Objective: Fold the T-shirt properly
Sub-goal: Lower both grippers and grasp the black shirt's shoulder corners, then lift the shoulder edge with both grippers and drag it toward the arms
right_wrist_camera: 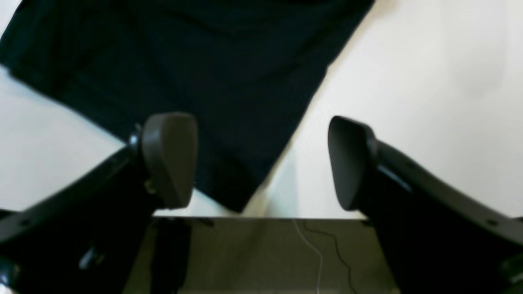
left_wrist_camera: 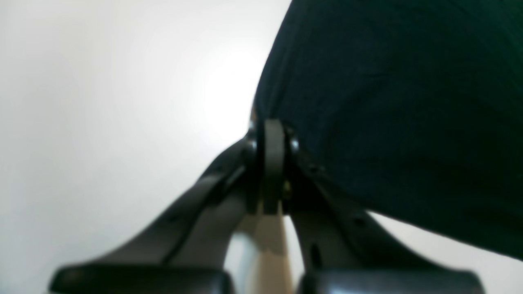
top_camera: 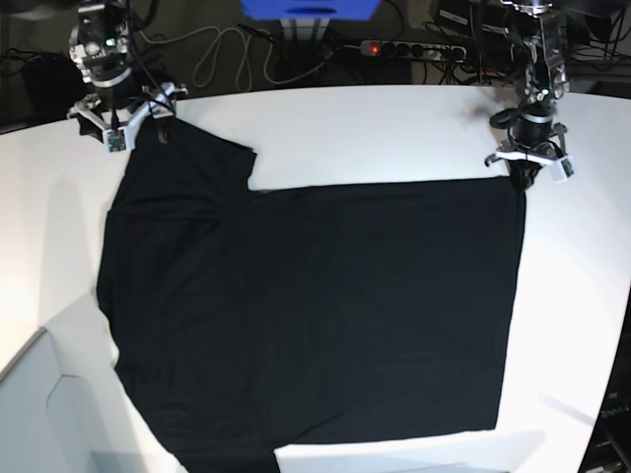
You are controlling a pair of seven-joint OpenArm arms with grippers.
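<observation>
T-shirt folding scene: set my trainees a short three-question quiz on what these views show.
1. True or false: the right gripper is clamped on the T-shirt.
2. Which gripper is shut at the shirt's edge? A) left B) right C) neither
3. Fill in: the shirt lies spread on a ____ table.

Key:
1. False; its jaws stand open above a sleeve corner.
2. A; the left gripper is shut at the hem corner, though whether it pinches cloth is unclear.
3. White.
</observation>
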